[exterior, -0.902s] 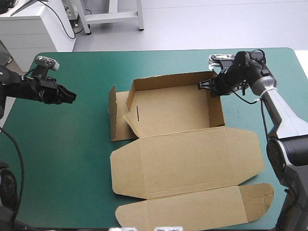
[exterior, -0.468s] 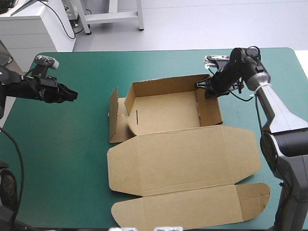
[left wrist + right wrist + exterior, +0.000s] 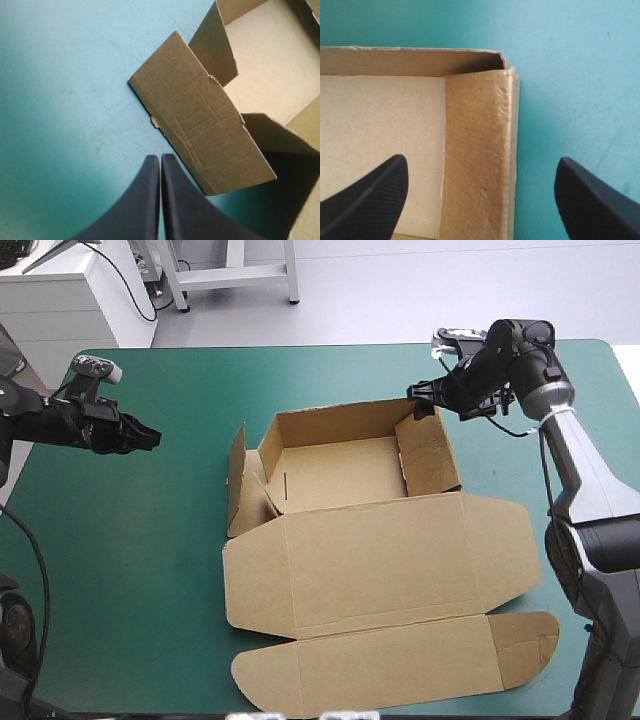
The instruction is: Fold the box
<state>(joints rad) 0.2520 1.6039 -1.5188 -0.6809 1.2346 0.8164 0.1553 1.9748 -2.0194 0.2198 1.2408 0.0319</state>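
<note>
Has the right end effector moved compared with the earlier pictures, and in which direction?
Yes. The right end effector has moved a little toward the table's far edge and upward; it is open at the box's far right corner.

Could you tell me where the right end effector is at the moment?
In the high view, the right end effector sits at the table's far right, open over the box's right wall near its far corner.
</note>
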